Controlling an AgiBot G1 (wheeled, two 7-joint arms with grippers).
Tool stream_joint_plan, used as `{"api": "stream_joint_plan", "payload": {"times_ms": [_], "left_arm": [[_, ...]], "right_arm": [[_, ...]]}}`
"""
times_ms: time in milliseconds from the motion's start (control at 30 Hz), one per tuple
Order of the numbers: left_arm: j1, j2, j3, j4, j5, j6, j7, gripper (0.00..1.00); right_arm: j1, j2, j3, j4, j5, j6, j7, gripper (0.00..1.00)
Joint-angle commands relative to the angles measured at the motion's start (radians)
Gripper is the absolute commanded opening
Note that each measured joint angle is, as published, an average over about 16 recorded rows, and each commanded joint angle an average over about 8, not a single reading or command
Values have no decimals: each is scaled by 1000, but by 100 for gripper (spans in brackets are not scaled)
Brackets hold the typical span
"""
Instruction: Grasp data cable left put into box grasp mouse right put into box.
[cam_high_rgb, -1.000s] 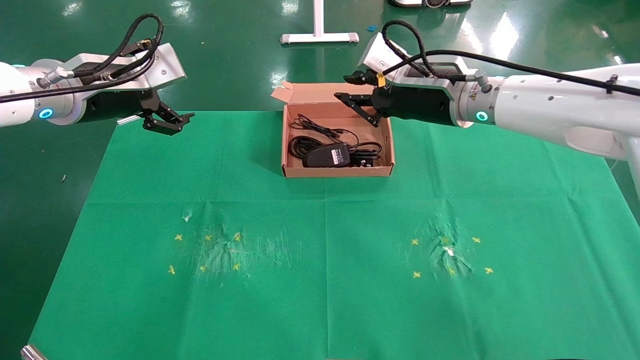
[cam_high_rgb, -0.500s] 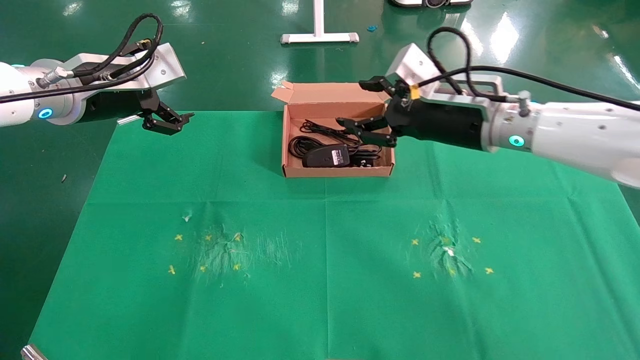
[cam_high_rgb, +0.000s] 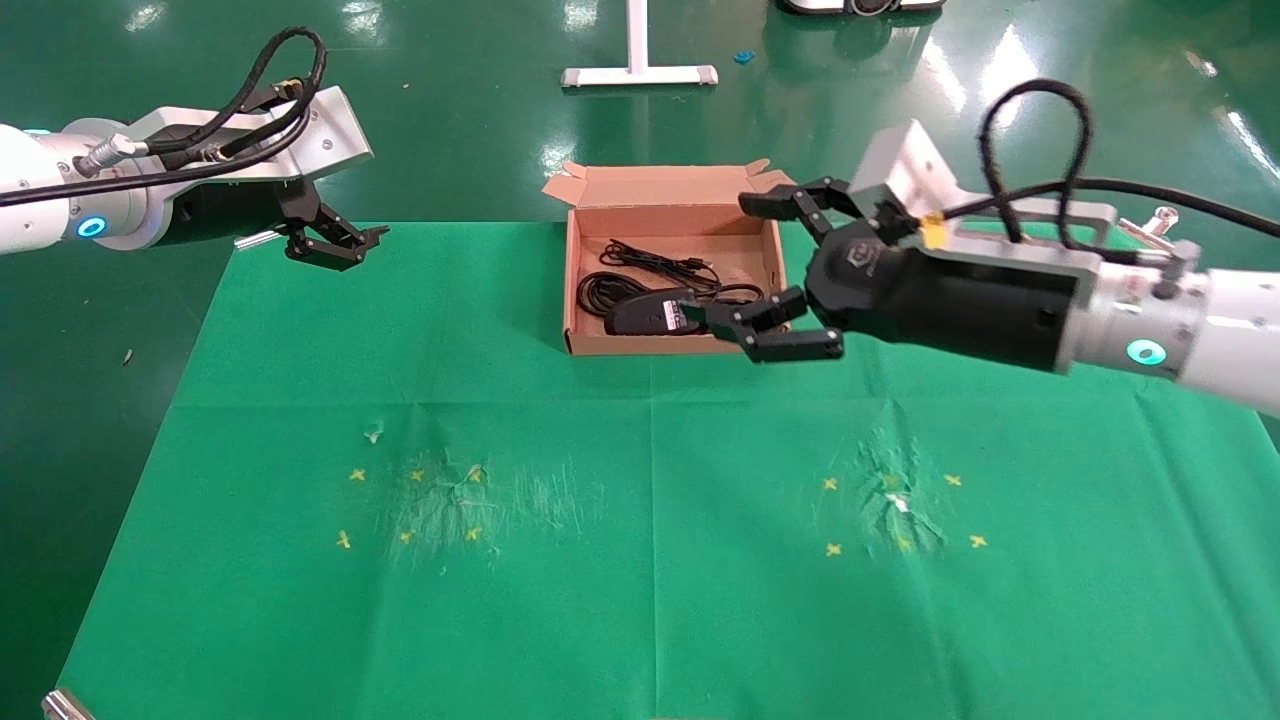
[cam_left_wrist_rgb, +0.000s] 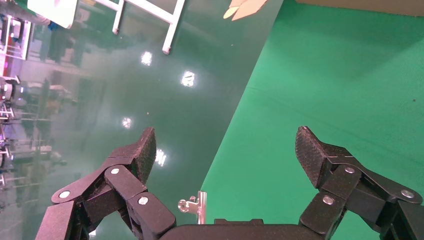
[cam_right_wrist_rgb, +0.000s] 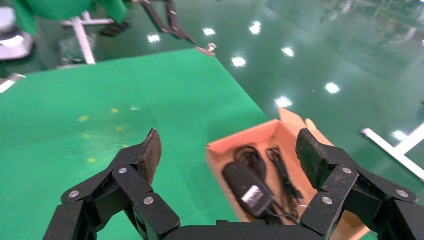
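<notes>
Fingers of the right gripper (cam_high_rgb: 775, 270) and the left gripper (cam_high_rgb: 335, 243) are apart, empty. Mouse (cam_high_rgb: 655, 312), light and smooth, is best held across its sides; the floppy data cable (cam_high_rgb: 655, 261) lies beside it in the box (cam_high_rgb: 670, 345).

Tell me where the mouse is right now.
In the head view the mouse lies inside the box, toward its near wall, beside the coiled data cable. The open right gripper hangs just to its right.

Right end effector (cam_high_rgb: 775, 270) raised, fingers spread, empty; left end effector (cam_high_rgb: 335, 243) parked, spread.
</notes>
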Motion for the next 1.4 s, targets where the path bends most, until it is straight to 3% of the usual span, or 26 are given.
{"api": "stream_joint_plan", "payload": {"times_ms": [33,433,1000,1400], "left_arm": [[0,0,0,0,0,0,0,100],[24,-9,-24,-4,-50,22,16,100],[204,-74,-208,-31,-432,191,142,100],[333,-121,-339,-51,-704,312,231,100]], "right_arm": [[-17,19,8,20,30,-19,6,100],[-120,134,52,135,207,-133,43,100],[-260,291,113,292,448,-289,94,100],[-269,302,116,303,465,-300,97,100]]}}
